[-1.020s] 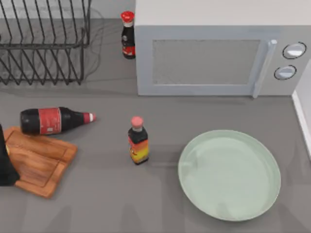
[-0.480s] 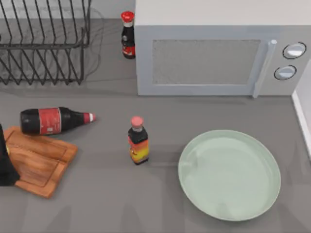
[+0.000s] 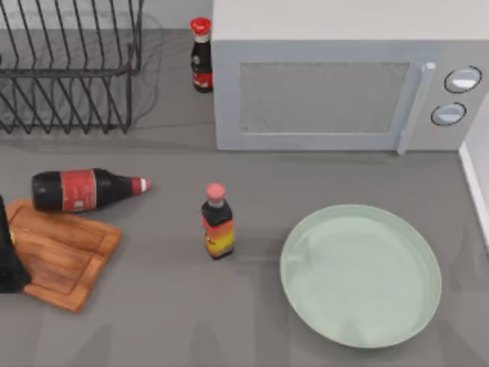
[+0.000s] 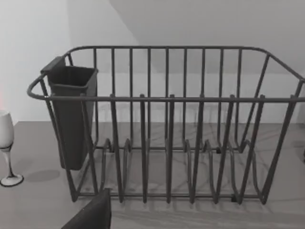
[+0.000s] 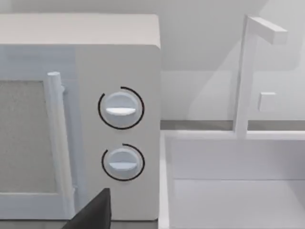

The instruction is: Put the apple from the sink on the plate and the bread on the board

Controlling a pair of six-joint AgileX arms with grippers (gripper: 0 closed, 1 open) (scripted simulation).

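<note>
**Green plate and wooden board wait bare; both arms back from the work**

Top view: the plate (image 3: 360, 275) lies on the desk (image 3: 168, 321) at the right, in front of the microwave (image 3: 336, 84) and just beside the white sink rim (image 3: 475, 191). The board (image 3: 61, 252) lies askew at the left, with a fallen bottle (image 3: 84, 189) just beyond it and a small upright bottle (image 3: 218, 222) between board and plate. My left arm (image 3: 8, 256) covers the board's left end at the edge of the view.

Left wrist view: the camera faces the dish rack (image 4: 167, 124) with its dark cutlery cup (image 4: 71, 114) and a wine glass (image 4: 5, 143) beside it. A dark part of the left tool (image 4: 93, 212) juts in; wide or narrow, I cannot tell.

Right wrist view: this adds the sink (image 5: 233, 191) with its white tap (image 5: 248, 71), next to the microwave's two dials. The right tool (image 5: 93, 210) edges in too, its opening likewise beyond telling. Where the apple and bread lie, I cannot tell.

Likely step: the right arm reaching into the sink for the apple. Done well, it clears the rim and tap, comes down from above with the tool wide, then lifts the fruit high enough to cross to the plate's middle.
</note>
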